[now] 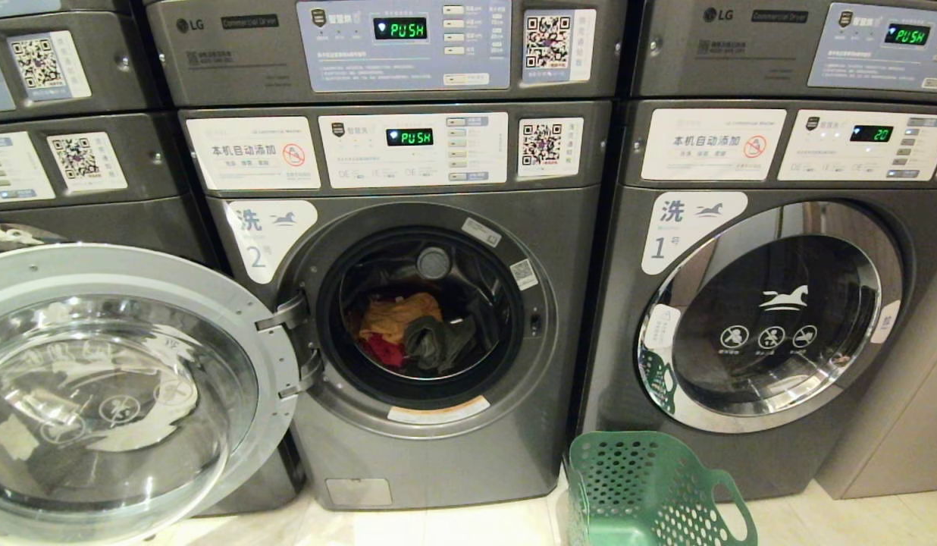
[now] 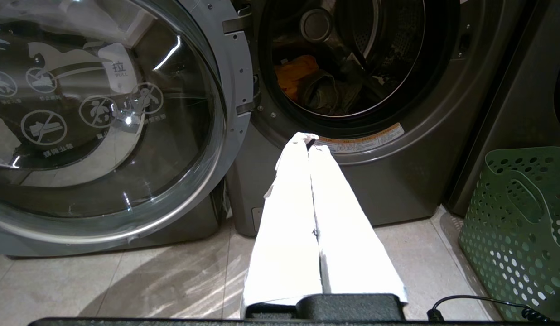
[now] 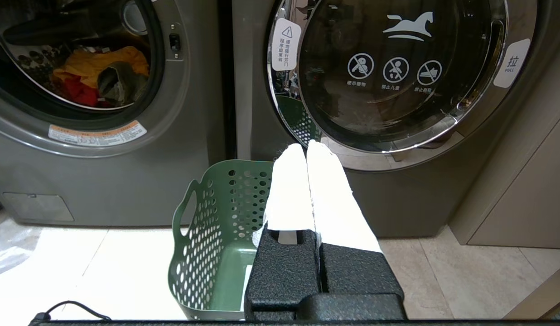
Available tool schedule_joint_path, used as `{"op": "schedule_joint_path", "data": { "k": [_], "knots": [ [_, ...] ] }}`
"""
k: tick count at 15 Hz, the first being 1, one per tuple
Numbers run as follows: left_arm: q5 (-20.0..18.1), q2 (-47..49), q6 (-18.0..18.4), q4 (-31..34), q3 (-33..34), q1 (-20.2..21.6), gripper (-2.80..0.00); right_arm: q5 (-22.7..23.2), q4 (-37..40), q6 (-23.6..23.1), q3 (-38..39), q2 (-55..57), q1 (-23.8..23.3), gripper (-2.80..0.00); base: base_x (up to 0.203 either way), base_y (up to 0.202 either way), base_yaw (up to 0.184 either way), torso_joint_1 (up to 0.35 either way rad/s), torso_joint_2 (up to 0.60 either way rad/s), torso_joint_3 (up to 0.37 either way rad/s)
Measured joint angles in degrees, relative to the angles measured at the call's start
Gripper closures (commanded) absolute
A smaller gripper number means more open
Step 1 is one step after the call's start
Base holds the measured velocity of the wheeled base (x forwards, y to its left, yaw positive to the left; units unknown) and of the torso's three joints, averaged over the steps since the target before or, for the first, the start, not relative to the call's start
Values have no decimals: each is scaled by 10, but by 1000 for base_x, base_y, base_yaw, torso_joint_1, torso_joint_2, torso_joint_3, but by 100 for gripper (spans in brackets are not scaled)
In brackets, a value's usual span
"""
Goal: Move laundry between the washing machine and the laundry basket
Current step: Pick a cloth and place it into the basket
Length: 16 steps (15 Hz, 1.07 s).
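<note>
open washer (image 1: 438,318) display "PUSH", numbered 2, LG dryer (image 1: 385,49) above

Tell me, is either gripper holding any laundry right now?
No. The left gripper and right gripper are both shut on nothing; the clothes lie in the washer.

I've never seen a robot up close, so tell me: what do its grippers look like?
Each gripper is two long, flat fingers wrapped in white, tapering to the tip, on a black textured base. The left gripper shows a thin black cable by its base; the right gripper has a similar black cable.
</note>
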Motion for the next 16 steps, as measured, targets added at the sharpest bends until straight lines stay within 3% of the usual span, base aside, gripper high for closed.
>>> {"op": "schedule_joint_path", "data": {
  "k": [7,16],
  "knots": [
    [0,0,-2,0,0,0,0,0,0,2,0,0,0,0,1,8,-1,0,0,0],
    [1,0,-9,-1,0,0,0,0,0,3,0,0,0,0,0,185,0,4,4,3]
  ]
}}
